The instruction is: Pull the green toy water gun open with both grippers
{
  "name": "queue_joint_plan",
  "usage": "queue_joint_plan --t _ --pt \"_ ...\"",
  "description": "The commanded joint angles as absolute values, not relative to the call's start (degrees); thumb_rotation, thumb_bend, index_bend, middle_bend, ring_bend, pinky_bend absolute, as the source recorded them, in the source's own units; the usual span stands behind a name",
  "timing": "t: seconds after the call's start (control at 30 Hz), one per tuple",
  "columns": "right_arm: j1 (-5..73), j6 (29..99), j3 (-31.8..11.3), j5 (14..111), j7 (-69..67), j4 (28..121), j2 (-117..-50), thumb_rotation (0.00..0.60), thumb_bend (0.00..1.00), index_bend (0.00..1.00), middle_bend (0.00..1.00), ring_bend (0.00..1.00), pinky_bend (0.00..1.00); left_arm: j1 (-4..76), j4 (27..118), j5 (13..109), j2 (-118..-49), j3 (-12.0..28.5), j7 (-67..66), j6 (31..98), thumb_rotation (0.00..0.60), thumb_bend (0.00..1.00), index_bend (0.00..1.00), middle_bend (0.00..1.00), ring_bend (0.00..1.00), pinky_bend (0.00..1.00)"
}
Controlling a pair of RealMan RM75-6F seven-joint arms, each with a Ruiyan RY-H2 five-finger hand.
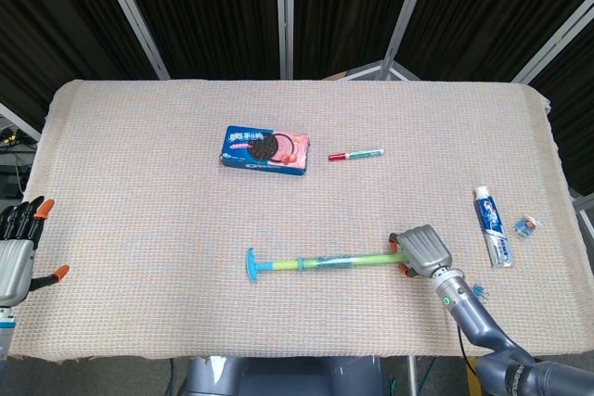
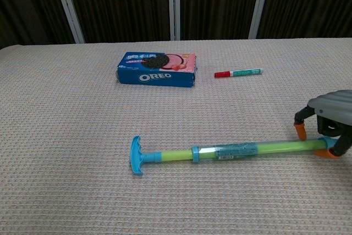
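The green toy water gun [image 1: 325, 261] lies flat near the table's front edge, its blue T-handle pointing left and its green tube [image 2: 220, 151] running right. My right hand [image 1: 422, 249] sits over the tube's right end, and its orange-tipped fingers [image 2: 300, 130] close around that end on both sides. Its palm hides the very tip of the tube in the head view. My left hand [image 1: 14, 252] hangs off the table's left edge with fingers spread, holding nothing, far from the gun. The chest view does not show it.
An Oreo box [image 1: 265, 147] lies at mid-table, with a red-and-green marker [image 1: 356, 153] to its right. A toothpaste tube [image 1: 492, 227] and a small blue item [image 1: 527, 225] lie beyond my right hand. Dark curtains stand behind the table.
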State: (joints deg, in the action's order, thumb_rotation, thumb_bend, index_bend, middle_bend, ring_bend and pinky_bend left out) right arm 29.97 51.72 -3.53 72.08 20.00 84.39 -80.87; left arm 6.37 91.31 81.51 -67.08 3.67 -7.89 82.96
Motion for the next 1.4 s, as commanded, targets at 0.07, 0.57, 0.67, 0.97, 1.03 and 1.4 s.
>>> queue_joint_plan --t 0.07,0.57,0.67,0.97,1.03,1.4 --pt "29.81 51.64 -3.87 70.32 18.94 85.86 -80.64 0.600 0.36 0.61 1.00 1.00 1.00 6.86 90.98 81.08 -67.46 3.54 -8.53 81.79 0.600 0.00 0.00 0.00 0.00 0.00" --pt "30.61 51.03 -5.66 58.66 20.44 94.97 -77.46 0.600 0.46 0.63 1.00 1.00 1.00 16.42 92.56 87.20 -73.03 3.65 -11.72 72.20 0.600 0.09 0.37 0.83 0.81 0.95" --pt "30.98 51.17 -5.53 57.12 21.20 95.91 -77.42 0.600 0.46 0.63 1.00 1.00 1.00 18.41 93.85 87.18 -74.10 3.61 -12.91 69.42 0.600 0.17 0.41 0.85 0.83 1.00" --pt "31.95 51.88 -5.47 54.01 21.78 97.38 -78.12 0.600 0.48 0.63 1.00 1.00 1.00 25.21 92.58 84.42 -83.20 4.93 -14.44 60.70 0.600 0.23 0.43 0.86 0.83 1.00" --pt "32.19 52.12 -5.56 53.43 21.86 97.69 -78.28 0.600 0.49 0.63 1.00 1.00 1.00 26.18 91.47 83.39 -85.29 5.20 -14.51 59.52 0.600 0.23 0.43 0.86 0.83 1.00" --pt "33.48 52.66 -5.60 50.89 21.80 98.25 -78.75 0.600 0.50 0.64 1.00 1.00 1.00 30.25 82.96 82.49 -94.45 5.43 -9.20 56.74 0.600 0.27 0.43 0.86 0.83 1.00"
